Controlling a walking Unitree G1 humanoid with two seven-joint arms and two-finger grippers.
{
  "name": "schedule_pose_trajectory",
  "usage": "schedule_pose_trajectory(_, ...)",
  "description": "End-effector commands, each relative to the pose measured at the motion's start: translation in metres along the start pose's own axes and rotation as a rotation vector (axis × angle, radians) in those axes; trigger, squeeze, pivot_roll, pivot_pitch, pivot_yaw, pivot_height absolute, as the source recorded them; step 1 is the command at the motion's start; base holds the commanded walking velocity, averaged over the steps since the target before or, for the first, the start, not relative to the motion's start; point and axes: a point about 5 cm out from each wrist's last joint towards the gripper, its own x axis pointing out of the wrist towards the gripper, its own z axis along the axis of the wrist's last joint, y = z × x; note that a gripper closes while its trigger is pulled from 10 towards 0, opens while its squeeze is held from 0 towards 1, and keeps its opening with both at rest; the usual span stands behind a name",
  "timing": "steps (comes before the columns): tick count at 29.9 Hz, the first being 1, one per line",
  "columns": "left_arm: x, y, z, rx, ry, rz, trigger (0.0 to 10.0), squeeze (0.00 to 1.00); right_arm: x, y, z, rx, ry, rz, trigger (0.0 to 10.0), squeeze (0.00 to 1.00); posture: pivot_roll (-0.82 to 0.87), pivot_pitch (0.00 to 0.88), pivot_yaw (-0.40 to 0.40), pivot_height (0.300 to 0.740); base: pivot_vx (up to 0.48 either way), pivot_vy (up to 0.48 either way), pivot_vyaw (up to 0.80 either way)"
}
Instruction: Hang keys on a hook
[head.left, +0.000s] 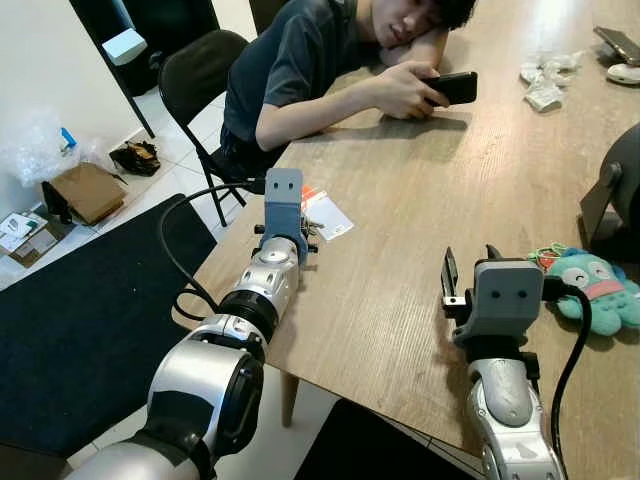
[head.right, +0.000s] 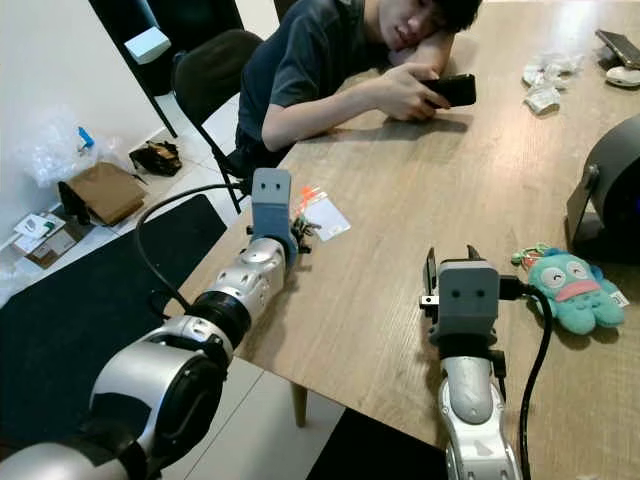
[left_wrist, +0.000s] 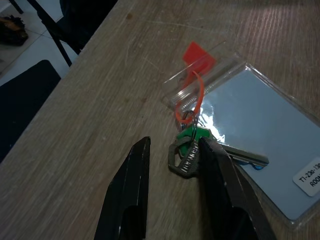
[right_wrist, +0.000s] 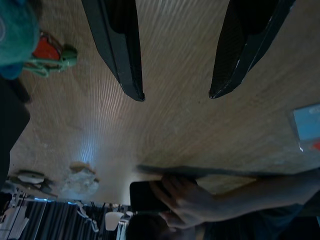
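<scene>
Your left end effector (left_wrist: 170, 172) sits released around the keys (left_wrist: 187, 152) on a wooden worktop (head.left: 420, 230); your right end effector (right_wrist: 175, 95) hovers released. A person (head.left: 310, 60) leans opposite.

Head views bright and sharp with soft shadows — right wrist view dim, bluish, slightly blurred.

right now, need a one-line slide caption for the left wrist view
Left gripper open over the keys beside a plastic card sleeve on the wooden table.
</scene>
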Motion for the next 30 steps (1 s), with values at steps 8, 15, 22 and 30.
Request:
schedule_pose_trajectory(8,-0.0007,-0.0039,-0.0066,-0.026,0.028,-0.005,8.2,0.00,-0.0097,0.0039,-0.0002,0.008,0.031,0.001,10.0,0.00,-0.08,0.405,0.251,0.740,0.000,0.000,0.00)
schedule_pose_trajectory(15,-0.0011,-0.0059,-0.0080,-0.023,0.030,-0.010,4.2,0.00,-0.0128,0.0024,-0.0011,0.005,0.041,-0.007,10.0,0.00,-0.08,0.409,0.258,0.740,0.000,0.000,0.00)
schedule_pose_trajectory(22,-0.0010,-0.0060,-0.0080,-0.020,0.027,-0.015,0.0,0.00,-0.0144,0.0027,-0.0030,0.005,0.052,-0.009,10.0,0.00,-0.08,0.408,0.256,0.740,0.000,0.000,0.00)
schedule_pose_trajectory(30,-0.0009,-0.0045,-0.0081,-0.023,0.026,-0.011,0.0,0.00,-0.0147,0.0029,-0.0038,0.006,0.058,-0.004,10.0,0.00,-0.08,0.404,0.249,0.740,0.000,0.000,0.00)
